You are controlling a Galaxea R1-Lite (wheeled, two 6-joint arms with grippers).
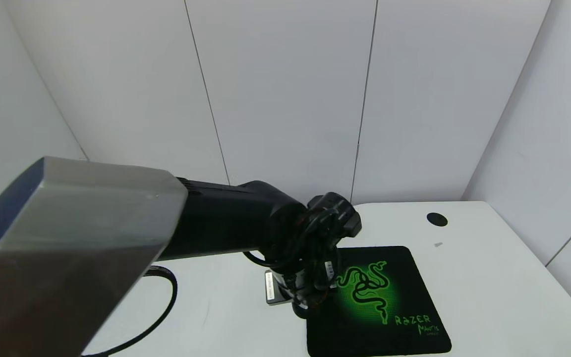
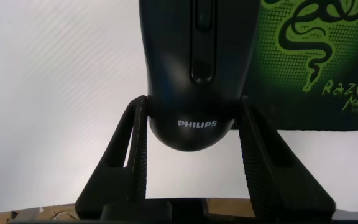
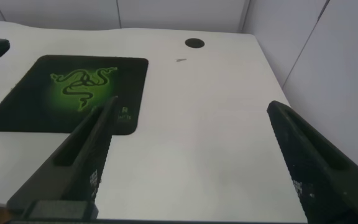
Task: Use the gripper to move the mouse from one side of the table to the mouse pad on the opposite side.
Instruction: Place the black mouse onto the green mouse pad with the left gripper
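My left gripper (image 1: 305,300) reaches from the left over the white table (image 1: 488,277) and stands at the left edge of the mouse pad (image 1: 379,302). In the left wrist view, the left gripper (image 2: 194,115) is shut on the glossy black mouse (image 2: 194,68), with its fingers (image 2: 135,146) pressed on both sides near the "PHILIPS" lettering. The mouse's front overlaps the edge of the black pad with the green emblem (image 2: 316,62). In the head view, the wrist hides the mouse. My right gripper (image 3: 191,106) is open and empty above the table, to the right of the pad (image 3: 67,87).
A round black cable hole (image 1: 436,219) lies behind the pad near the back right corner, and it also shows in the right wrist view (image 3: 194,43). A black cable (image 1: 166,297) loops over the table on the left. White wall panels close in the back and both sides.
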